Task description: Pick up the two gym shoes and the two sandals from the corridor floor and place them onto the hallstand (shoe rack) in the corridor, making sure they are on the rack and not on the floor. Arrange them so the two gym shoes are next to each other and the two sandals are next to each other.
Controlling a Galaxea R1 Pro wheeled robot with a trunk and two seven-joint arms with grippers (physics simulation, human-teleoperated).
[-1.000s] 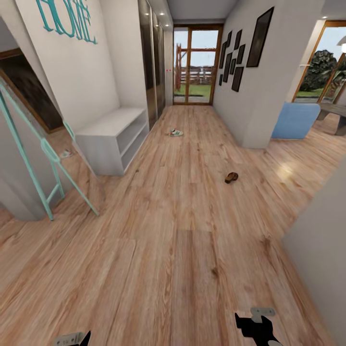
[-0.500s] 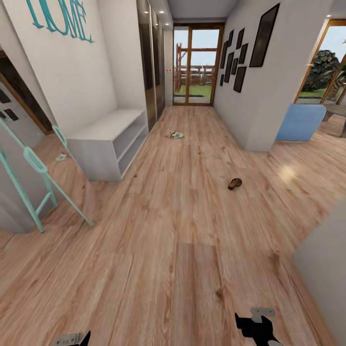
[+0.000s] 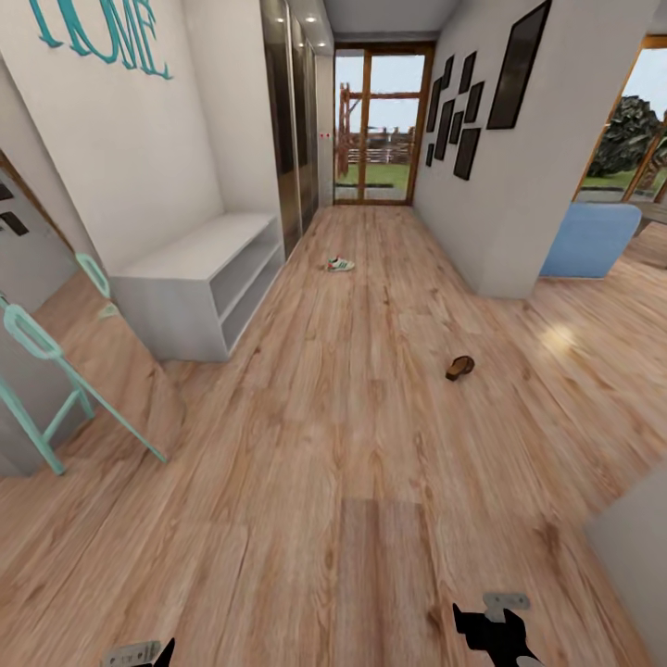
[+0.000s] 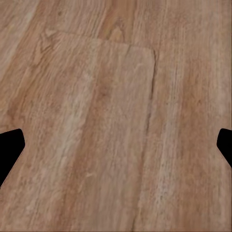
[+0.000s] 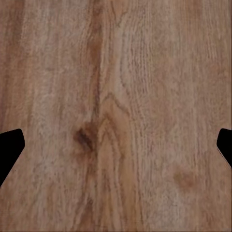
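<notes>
One gym shoe point(image 3: 340, 264) lies on the corridor floor point(image 3: 352, 445) far ahead, past the end of the hallstand point(image 3: 199, 278). A single dark-brown sandal point(image 3: 459, 368) rests on the planks to the right of centre, closer to me. The hallstand is a light-grey low bench with open shelves against the left wall, and its top is bare. Both grippers hang low at the near edge of the head view, left gripper point(image 3: 148, 654) and right gripper point(image 3: 489, 632), far from the shoes. In the wrist views the left gripper point(image 4: 116, 147) and right gripper point(image 5: 116, 147) are open over bare planks.
A mint-green frame point(image 3: 56, 389) leans by a mirror at the near left. Dark wardrobe doors point(image 3: 289, 120) follow the hallstand. A white wall corner point(image 3: 505, 204) juts in on the right, with a blue armchair point(image 3: 591, 239) behind it. A grey surface point(image 3: 639, 565) stands at the near right.
The whole head view has shifted, so the camera has moved: the hallstand and sandal sit lower and larger in frame. Both grippers keep their place and stay open.
</notes>
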